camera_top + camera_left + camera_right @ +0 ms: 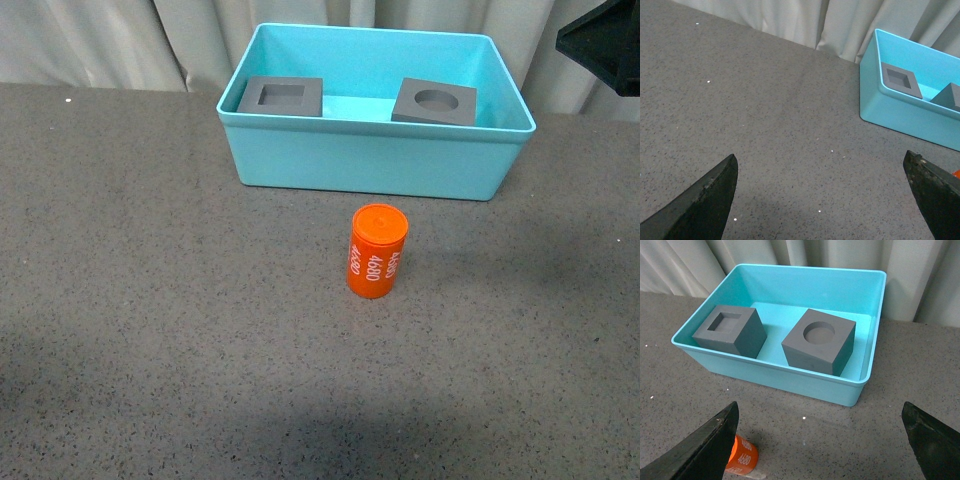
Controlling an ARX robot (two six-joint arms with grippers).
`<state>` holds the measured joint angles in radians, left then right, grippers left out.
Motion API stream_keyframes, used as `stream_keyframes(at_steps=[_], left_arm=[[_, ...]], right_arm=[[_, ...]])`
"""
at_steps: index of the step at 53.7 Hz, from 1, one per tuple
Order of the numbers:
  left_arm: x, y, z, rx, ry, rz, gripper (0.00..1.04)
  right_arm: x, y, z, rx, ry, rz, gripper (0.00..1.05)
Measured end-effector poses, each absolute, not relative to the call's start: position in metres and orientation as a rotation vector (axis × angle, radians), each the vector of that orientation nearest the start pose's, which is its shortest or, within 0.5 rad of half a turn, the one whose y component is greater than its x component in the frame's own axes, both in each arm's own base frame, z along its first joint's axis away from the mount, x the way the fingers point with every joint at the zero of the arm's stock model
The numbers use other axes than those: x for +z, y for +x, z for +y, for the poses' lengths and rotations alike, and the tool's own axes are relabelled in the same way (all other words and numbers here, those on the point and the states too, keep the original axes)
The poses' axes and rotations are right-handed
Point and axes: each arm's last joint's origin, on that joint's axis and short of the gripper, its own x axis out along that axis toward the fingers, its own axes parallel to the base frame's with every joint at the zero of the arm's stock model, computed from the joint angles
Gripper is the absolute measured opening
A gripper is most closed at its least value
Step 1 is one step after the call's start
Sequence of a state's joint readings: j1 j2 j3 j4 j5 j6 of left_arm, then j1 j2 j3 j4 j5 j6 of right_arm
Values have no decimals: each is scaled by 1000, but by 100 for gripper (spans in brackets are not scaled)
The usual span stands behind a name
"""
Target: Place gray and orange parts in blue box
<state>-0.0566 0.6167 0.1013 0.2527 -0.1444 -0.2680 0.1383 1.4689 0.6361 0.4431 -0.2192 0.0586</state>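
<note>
Both hands are open and hold nothing: the right hand (820,405) hangs with its two dark fingers spread wide, looking toward the far edge of the tabletop (150,300), and the left hand (820,157) is spread just as wide over bare surface. The orange cylinder (378,252) stands upright near the middle of the tabletop, a short way in front of the blue box (370,165), which sits at the far edge against the curtain (100,40) and already holds both gray cubes, the one with a square hollow (282,97) and the one with a round hollow (435,102). The likely trouble is the cylinder: it is tall and narrow, and in the right wrist view it lies just inside one finger, not midway between the two, so a closing or descending finger could clip it, tip it and send it rolling. Carried too low, it could strike the box's near rim; released over a cube, it might land tilted on top. The front view alone shows the whole cylinder and its gap from the box, but only one fingertip. The right wrist view alone shows the cubes' sides, the round-hollow cube turned askew, and bare floor between them. The left wrist view shows only a sliver of orange.
</note>
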Motion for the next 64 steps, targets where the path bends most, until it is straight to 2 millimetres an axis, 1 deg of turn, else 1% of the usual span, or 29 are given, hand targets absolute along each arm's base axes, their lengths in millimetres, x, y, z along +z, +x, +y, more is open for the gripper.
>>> stream_keyframes(at_steps=[4, 8, 9, 10, 12, 15, 18, 23, 24, 26, 29, 30, 34, 35, 52, 56, 58, 64], left_arm=[[160, 133, -6, 124, -239, 254, 98], [159, 130, -7, 134, -232, 253, 98], [159, 129, -7, 130, -229, 251, 98], [159, 129, -6, 105, -218, 228, 95], [157, 128, -3, 35, -174, 130, 86], [170, 126, 0, 7, -89, 0, 71], [173, 124, 0, 0, -62, -23, 64], [173, 122, 0, -1, -33, -21, 48], [173, 121, 0, -2, -31, -21, 46], [173, 120, 0, -2, -25, -21, 39], [173, 118, 0, -1, -19, -21, 25], [173, 118, 0, -1, -19, -21, 23], [173, 116, 0, -1, -16, -23, 8], [173, 115, 0, -1, -17, -23, 3], [173, 108, 0, 0, -8, -22, 4], [168, 100, 0, -2, -7, 12, 4], [169, 98, 0, -3, -7, -2, 4], [170, 97, 0, -2, -7, -15, 4]], right_arm=[[189, 288, 46, 341, 73, 402, 95], [189, 288, 46, 341, 73, 402, 95], [189, 288, 46, 341, 73, 402, 95], [189, 288, 46, 341, 73, 402, 95], [189, 288, 46, 341, 73, 402, 95], [189, 288, 46, 342, 73, 402, 95], [189, 288, 46, 342, 73, 402, 95], [189, 287, 46, 342, 73, 400, 95], [189, 287, 46, 342, 73, 400, 95], [190, 287, 46, 342, 73, 399, 95], [189, 287, 46, 341, 73, 399, 95], [190, 287, 46, 342, 73, 399, 95], [189, 287, 46, 342, 73, 399, 95], [189, 287, 46, 342, 73, 399, 95], [190, 287, 46, 342, 73, 399, 95], [190, 287, 46, 342, 73, 399, 95], [189, 287, 46, 341, 73, 399, 95], [190, 287, 46, 342, 73, 399, 95]])
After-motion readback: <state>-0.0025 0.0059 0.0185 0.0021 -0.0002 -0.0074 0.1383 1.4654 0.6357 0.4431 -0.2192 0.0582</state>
